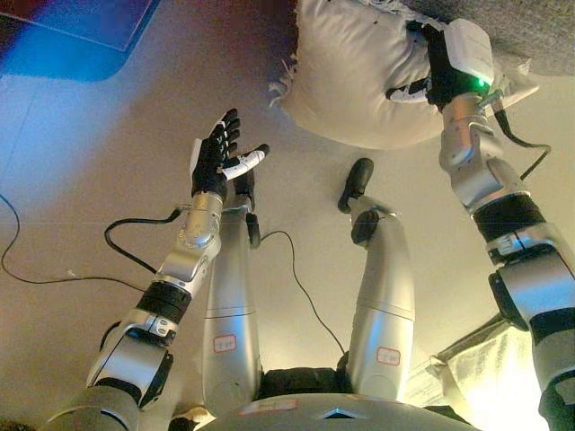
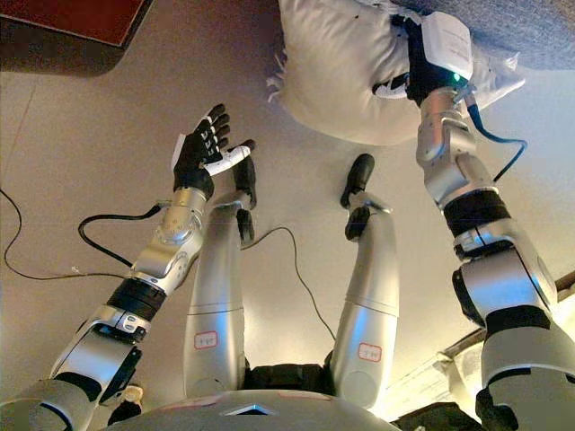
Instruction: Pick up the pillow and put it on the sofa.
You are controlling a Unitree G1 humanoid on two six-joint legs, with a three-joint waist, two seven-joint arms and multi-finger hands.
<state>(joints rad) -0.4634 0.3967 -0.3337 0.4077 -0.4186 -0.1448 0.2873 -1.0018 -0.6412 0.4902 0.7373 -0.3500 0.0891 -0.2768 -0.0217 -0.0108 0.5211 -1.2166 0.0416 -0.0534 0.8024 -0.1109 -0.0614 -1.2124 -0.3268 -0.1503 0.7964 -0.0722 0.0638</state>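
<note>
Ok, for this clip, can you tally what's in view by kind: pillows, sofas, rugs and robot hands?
Pillows: 1, a white fringed pillow lying against the sofa edge.
Sofas: 1, a grey sofa at the top right.
Rugs: 1, a red rug at the top left.
Robot hands: 2, the left hand open and empty, the right hand open at the pillow.
Total: 5.

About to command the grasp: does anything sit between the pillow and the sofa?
Nothing visible does. The right hand is open at the pillow, which already lies against the grey sofa edge at the top right. The left hand hangs open, away from it.
</note>
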